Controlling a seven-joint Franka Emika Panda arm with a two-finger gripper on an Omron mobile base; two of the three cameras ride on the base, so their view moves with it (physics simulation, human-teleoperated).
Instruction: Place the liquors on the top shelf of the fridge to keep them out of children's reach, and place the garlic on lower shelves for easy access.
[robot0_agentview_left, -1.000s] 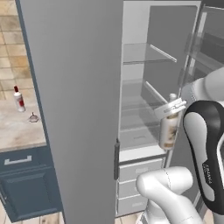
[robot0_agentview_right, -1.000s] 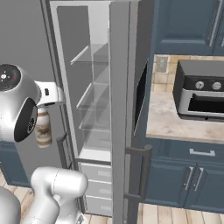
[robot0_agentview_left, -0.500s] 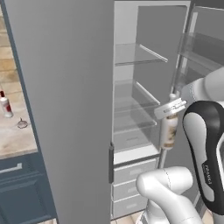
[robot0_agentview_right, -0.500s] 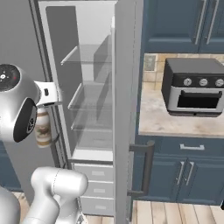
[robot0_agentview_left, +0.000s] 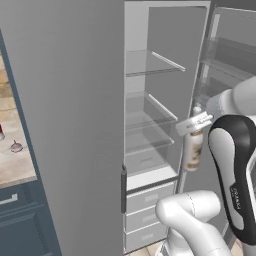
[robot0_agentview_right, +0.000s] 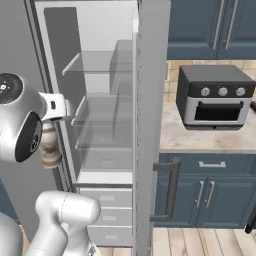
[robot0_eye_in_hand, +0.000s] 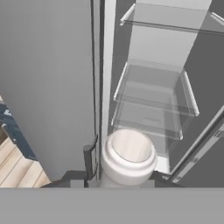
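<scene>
Liquor bottle (robot0_agentview_left: 192, 150), the pale 1 with the brownish label, hangs upright in our gripper (robot0_agentview_left: 196, 123) in front of the open fridge (robot0_agentview_left: 165, 60), outside the compartment and level with the lower shelves (robot0_agentview_left: 148, 135). In the right base view the same bottle (robot0_agentview_right: 50, 146) shows beside the arm's wrist, just outside the fridge's left wall. From the hand view we look down along its pale round body (robot0_eye_in_hand: 129, 157), which sits between the 2 dark finger tips; they look clamped on it near the neck, though the contact itself is mostly hidden by the bottle.

Beyond the bottle, the top shelf (robot0_agentview_left: 150, 62) is a thin clear panel near the upper edge of the compartment, with 2 more glass panels below it and white drawers (robot0_agentview_left: 150, 197) under those. The grey fridge door (robot0_agentview_left: 65, 125) stands shut at the left of the left base view, its dark handle (robot0_agentview_left: 123, 190) along its near edge.

Far left, on the marble counter (robot0_agentview_left: 12, 165), we see the garlic (robot0_agentview_left: 16, 146) as a tiny bulb, well apart from the fridge. In the right base view a toaster oven (robot0_agentview_right: 216, 97) sits on the counter over dark blue cabinets (robot0_agentview_right: 210, 190).
</scene>
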